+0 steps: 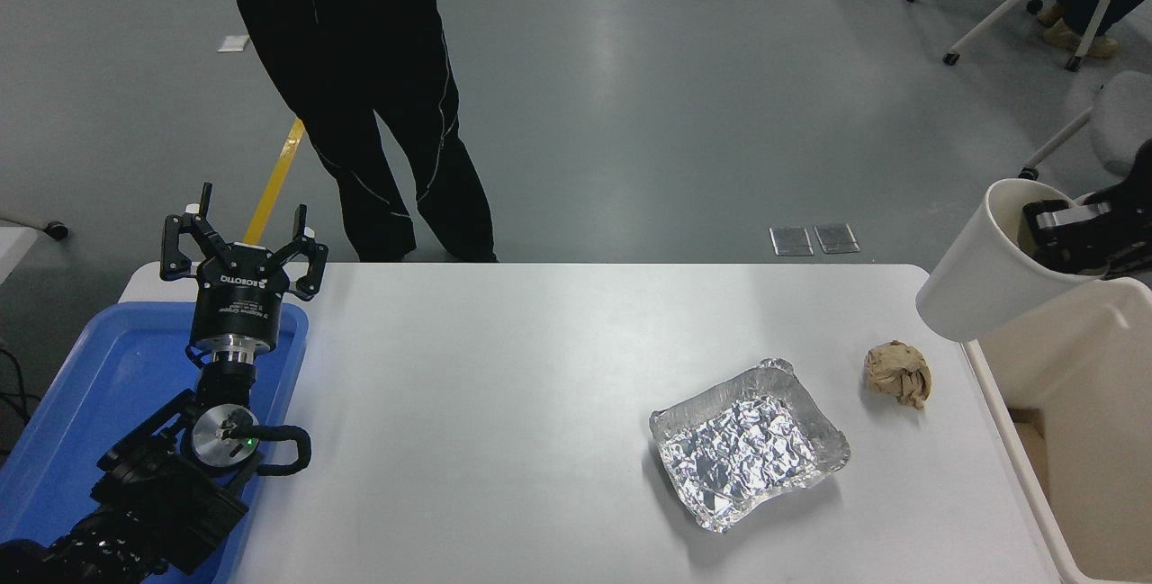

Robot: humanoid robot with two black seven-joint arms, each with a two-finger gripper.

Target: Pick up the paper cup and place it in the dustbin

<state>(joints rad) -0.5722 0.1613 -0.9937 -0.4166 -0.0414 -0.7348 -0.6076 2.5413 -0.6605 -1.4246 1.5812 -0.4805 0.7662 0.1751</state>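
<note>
The bench [504, 368] no longer bears the cup; the dustbin [999, 422] at its right edge awaits it; the right gripper [1062, 238], fingers clamped over the rim, holds the paper cup [981, 278] tilted aloft at the bin's far left corner; only the release seems left; the left gripper [243, 247] is parked with fingers spread.

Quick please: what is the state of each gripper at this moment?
Left gripper: open, holding nothing, parked above the blue tray.
Right gripper: closed on the paper cup, gripping its rim, held tilted beside the dustbin.
</note>
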